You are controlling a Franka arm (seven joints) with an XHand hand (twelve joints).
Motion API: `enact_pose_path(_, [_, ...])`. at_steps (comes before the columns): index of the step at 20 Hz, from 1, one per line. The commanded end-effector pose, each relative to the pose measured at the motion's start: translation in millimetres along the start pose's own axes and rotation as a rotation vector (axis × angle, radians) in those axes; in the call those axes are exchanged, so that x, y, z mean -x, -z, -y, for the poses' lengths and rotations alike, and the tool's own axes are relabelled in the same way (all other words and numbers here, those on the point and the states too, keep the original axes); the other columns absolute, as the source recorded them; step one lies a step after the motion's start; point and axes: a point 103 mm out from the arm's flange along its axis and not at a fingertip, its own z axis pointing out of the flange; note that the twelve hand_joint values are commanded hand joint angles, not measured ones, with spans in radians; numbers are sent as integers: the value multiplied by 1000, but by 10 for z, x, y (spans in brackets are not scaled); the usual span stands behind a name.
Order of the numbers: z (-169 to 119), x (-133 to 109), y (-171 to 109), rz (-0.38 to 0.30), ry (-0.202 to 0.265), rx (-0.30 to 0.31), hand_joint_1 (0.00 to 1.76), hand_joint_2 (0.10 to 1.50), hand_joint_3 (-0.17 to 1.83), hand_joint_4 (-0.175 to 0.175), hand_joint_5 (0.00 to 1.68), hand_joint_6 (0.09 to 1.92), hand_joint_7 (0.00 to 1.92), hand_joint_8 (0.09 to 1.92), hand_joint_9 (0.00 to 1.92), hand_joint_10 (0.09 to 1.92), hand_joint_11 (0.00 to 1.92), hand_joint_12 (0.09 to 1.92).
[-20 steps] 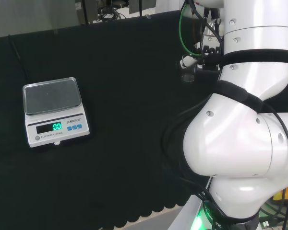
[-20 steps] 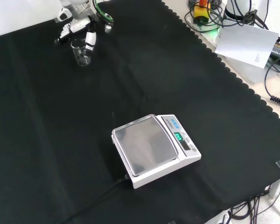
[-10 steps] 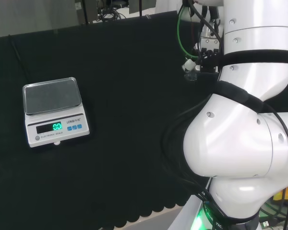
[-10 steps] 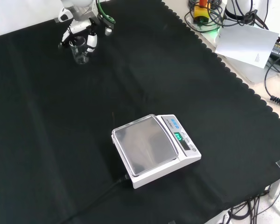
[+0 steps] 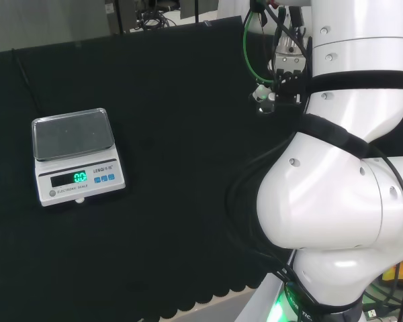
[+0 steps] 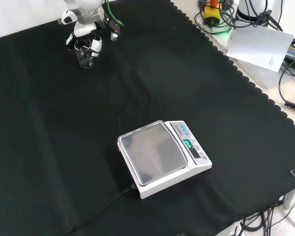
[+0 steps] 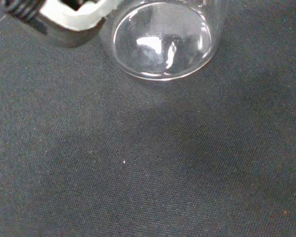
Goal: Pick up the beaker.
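A small clear glass beaker is at the far left corner of the black cloth in the front view, and its top is between the fingers of the black and white hand. In the wrist view the beaker's round base is close by, with a white and black finger beside its wall and a soft shadow on the cloth under it. The head view has the hand just left of the arm's white links, with the beaker faint below it.
A white electronic scale with a steel pan stands mid-cloth in the front view and at the left in the head view, scale. Its black cable runs toward the cloth's near edge. The arm's white links stand at the head view's right.
The hand's fingers have drawn in around the beaker's top. Hand and beaker have shifted slightly upward in both views. The scale has not moved.
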Motion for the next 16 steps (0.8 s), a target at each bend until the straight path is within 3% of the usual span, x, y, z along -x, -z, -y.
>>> enact_pose_path(1, [4,-1,43,1,-1,10,1196,1101,239,-118,764,1328,822,1375,1189,1078,1315,855])
enact_pose_path(3, [12,-7,104,-3,0,22,1192,977,471,-47,785,1319,873,1393,1196,1092,1309,874])
enact_pose_path(5, [36,-9,210,-10,1,35,1191,926,570,-25,791,1327,888,1409,1200,1097,1307,881])
enact_pose_path(12, [198,-38,729,-13,14,86,1192,896,631,-20,796,1336,896,1421,1205,1106,1303,889])
enact_pose_path(16, [277,-85,892,-9,22,102,1195,883,652,-23,801,1334,903,1422,1206,1109,1299,894])
